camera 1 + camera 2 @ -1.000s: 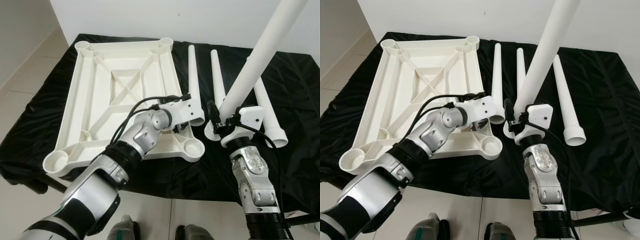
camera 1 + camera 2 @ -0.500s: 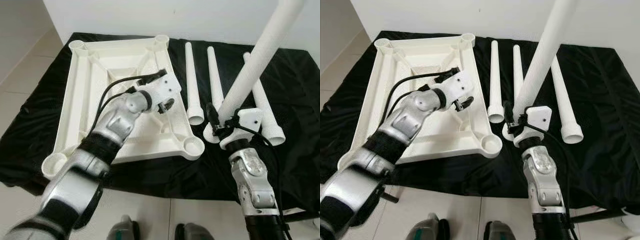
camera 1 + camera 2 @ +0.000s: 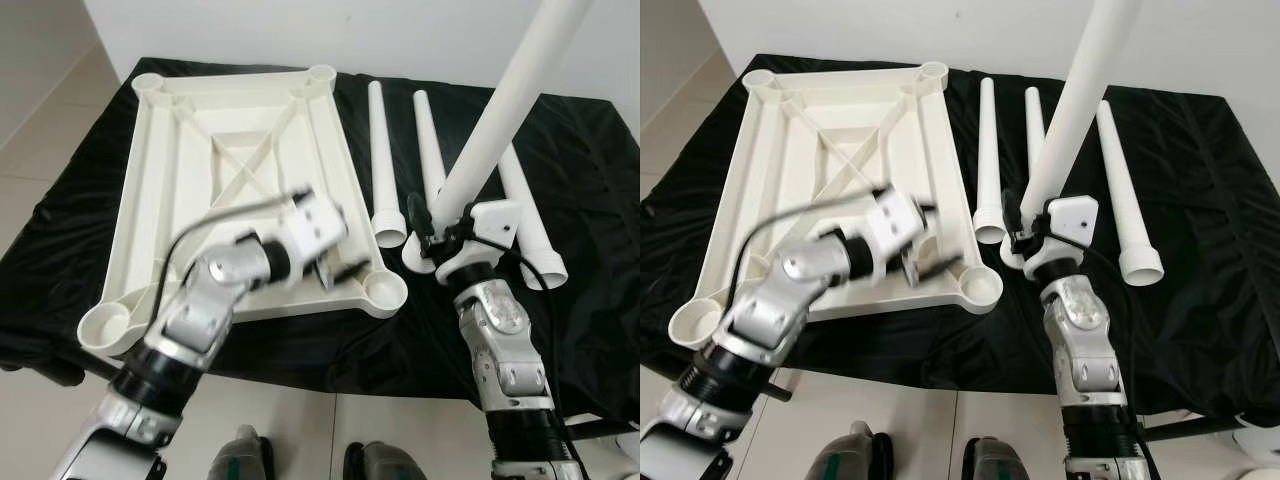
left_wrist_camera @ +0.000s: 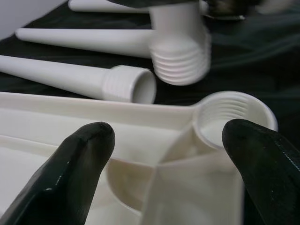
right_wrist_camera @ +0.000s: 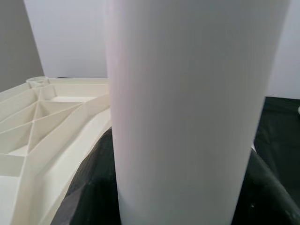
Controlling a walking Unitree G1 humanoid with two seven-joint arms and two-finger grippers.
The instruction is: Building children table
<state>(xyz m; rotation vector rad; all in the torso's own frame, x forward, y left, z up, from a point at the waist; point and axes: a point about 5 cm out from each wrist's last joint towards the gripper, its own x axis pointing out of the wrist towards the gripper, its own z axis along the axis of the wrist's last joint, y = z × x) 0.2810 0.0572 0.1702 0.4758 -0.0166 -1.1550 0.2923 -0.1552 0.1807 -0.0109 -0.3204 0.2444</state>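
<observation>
1. I see the white table top [image 3: 230, 150] lying upside down on the black cloth [image 3: 590, 180].
2. My left end effector [image 4: 159, 154] hovers above its near corner socket [image 4: 234, 117], fingers spread and empty.
3. My right end effector [image 3: 432, 228] grips a white leg [image 3: 500, 110], tilted, threaded end just beside that socket.
4. Three legs [image 3: 380, 150] lie beside the table top.

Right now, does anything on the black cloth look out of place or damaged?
Nothing stands out. The tabletop lies upside down, sockets up. Three loose legs lie beside it. The right end effector holds a fourth leg upright and tilted.
</observation>
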